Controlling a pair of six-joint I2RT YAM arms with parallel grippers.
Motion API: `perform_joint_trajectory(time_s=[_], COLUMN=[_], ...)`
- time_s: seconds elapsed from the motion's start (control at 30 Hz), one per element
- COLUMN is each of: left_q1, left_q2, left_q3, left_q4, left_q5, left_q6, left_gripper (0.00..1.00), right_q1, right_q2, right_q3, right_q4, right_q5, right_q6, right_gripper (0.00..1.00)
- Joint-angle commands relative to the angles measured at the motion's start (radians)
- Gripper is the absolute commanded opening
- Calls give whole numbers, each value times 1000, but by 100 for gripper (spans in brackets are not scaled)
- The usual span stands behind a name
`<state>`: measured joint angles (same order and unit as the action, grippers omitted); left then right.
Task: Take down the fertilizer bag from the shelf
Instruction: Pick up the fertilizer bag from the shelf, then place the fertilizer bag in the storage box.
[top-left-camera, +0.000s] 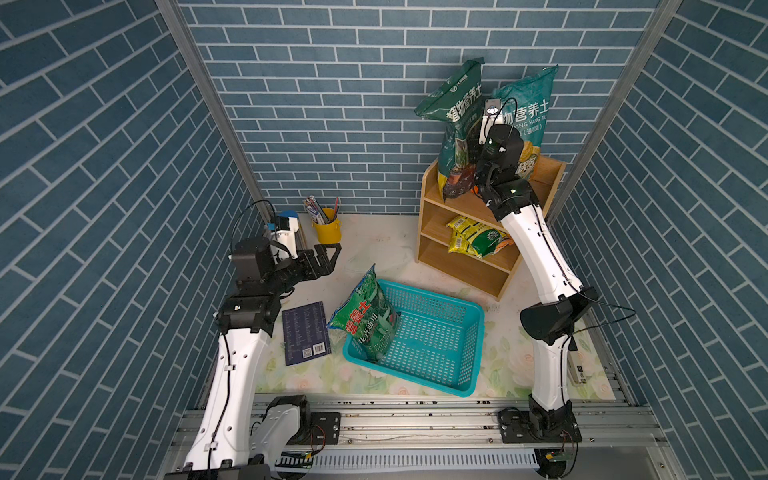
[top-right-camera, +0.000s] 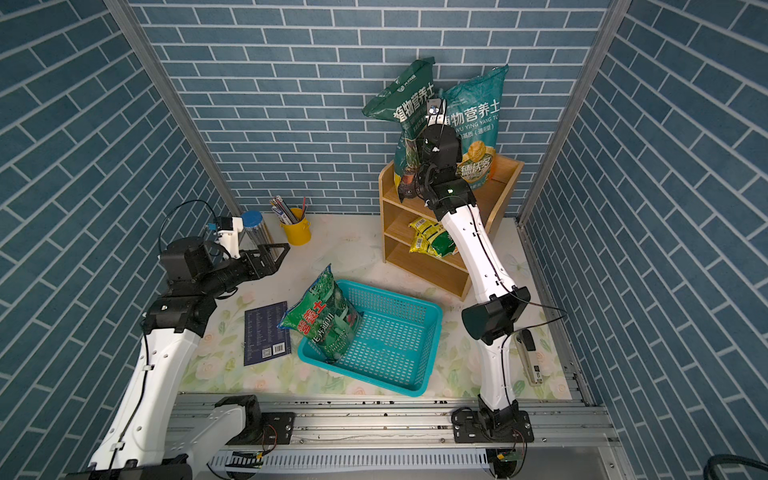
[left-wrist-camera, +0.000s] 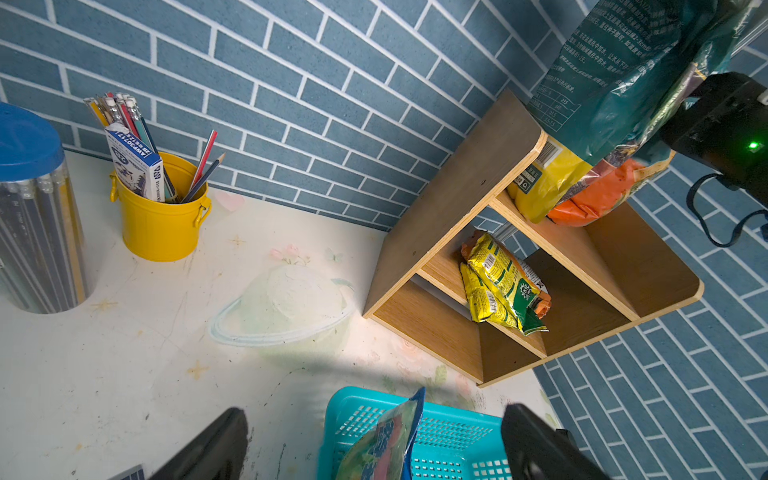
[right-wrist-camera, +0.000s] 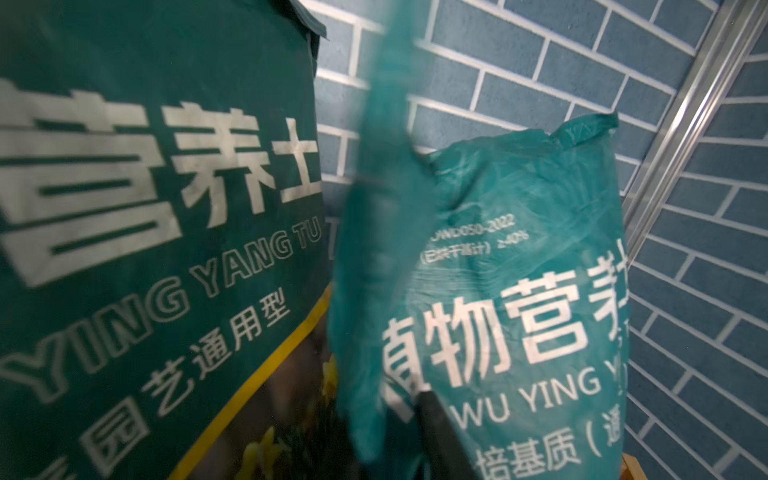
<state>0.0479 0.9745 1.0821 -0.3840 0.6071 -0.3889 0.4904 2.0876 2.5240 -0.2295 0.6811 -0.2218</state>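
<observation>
Silver aluminium rail (top-left-camera: 415, 419) along the front edge carries both white-and-black arms. From it the right arm (top-left-camera: 536, 249) reaches up to the top tier, and the right end effector (right-wrist-camera: 409, 399) is clenched on a fold of the teal woven-plastic fertilizer bag (top-left-camera: 530, 99). In the right wrist view one dark finger shows through the thin film and the other lies against its near side. In both top views the wrist hides that grip. The left end effector (left-wrist-camera: 374, 415) hangs released above the left part of the table, fingers spread wide, grasping and touching nothing. The pale floral table (top-left-camera: 374, 253) bears the small light-brown wooden shelf (top-left-camera: 427, 216) with three open tiers, set in the back right corner against the blue brick-pattern wall (top-left-camera: 332, 83). The right arm crosses in front of the shelf's right half. A turquoise perforated plastic basket (top-left-camera: 480, 349) sits in front of the shelf, apart from it. A dark green bag (top-left-camera: 455, 104) with white lettering stands on the top tier just left of the fertilizer bag, leaning toward it. A glossy green bag with red characters (top-left-camera: 368, 320) stands tilted in the basket's left end. A dark blue book (top-left-camera: 305, 338) lies flat left of the basket, and a yellow metal bucket (top-left-camera: 328, 232) of pencils stands by the back wall. Small yellow packets (top-left-camera: 473, 239) lie on the middle tier. The fertilizer bag stands upright on the top tier against the wall, its top crumpled, with white characters across the front and a yellow picture low down.
</observation>
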Motion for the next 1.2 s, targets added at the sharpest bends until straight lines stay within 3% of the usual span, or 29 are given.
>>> perform_joint_trajectory(time_s=[0.0, 0.37, 0.57, 0.73, 0.87, 1.17], left_q1=[5, 6, 19, 39, 56, 69], left_q2=[-3, 1, 0, 3, -2, -6], left_q3=[-9, -8, -19, -32, -45, -62], left_q4=[16, 15, 26, 30, 45, 51], left_q5=[13, 18, 39, 56, 67, 80], left_q6=[-1, -1, -1, -2, -8, -10], left_gripper=[100, 100, 100, 100, 100, 100], right_q1=[-13, -8, 7, 130, 238, 240], right_q2=[1, -258, -445, -636, -670, -695], right_q3=[17, -242, -415, -627, -619, -687], right_q4=[34, 43, -114, -178, -311, -272], right_q5=[99, -45, -129, -32, 41, -135], right_q6=[-29, 115, 265, 320, 354, 412], right_gripper=[0, 0, 0, 0, 0, 0])
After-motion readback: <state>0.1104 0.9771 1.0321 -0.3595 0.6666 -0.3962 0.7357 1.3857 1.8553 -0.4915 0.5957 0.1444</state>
